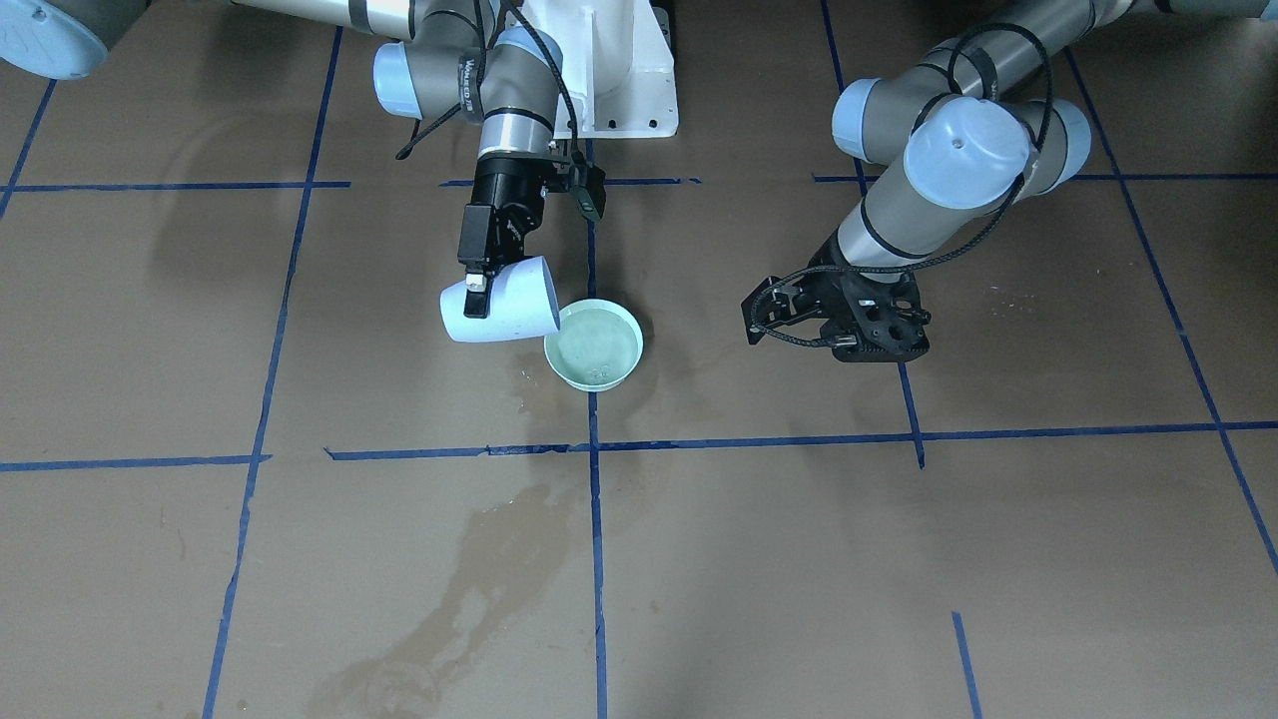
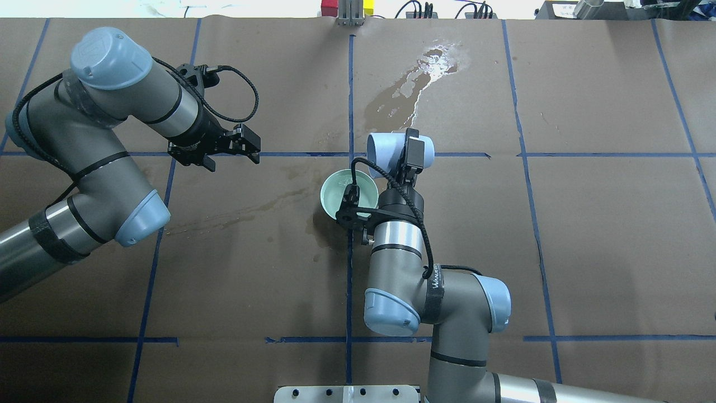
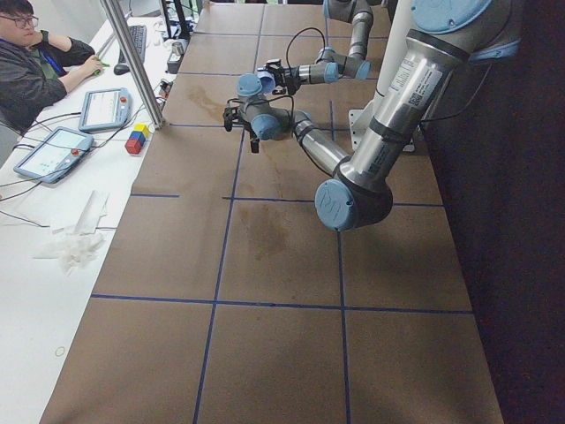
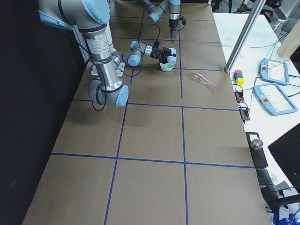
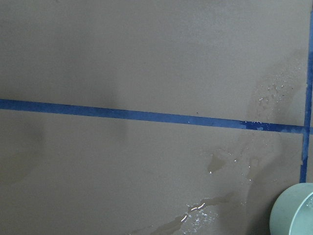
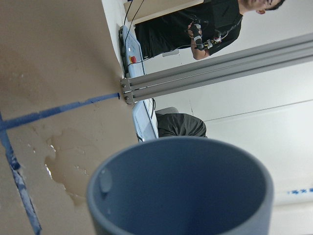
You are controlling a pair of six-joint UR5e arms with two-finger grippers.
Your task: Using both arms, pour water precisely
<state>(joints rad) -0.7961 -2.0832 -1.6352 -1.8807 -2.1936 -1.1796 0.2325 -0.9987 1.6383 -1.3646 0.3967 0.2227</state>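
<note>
Brown tabletop [image 1: 1048,559], blue tape grid [image 1: 759,440], wet stains [image 2: 403,95] (1 glinting); right fingers [image 1: 477,298] grasp tilted cup [image 1: 514,300]; left fingers [image 2: 248,140]: cannot tell.

Tipped cup [image 1: 504,300] hangs just beside the bowl [image 1: 584,382], which holds water [image 1: 597,345].

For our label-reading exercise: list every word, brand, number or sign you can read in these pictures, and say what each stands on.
"WANLEO", last letters unsure: on the black strap round the right arm.
Print on the left arm: too small to read.
Screen of the tablet: too blurred to read.
</note>
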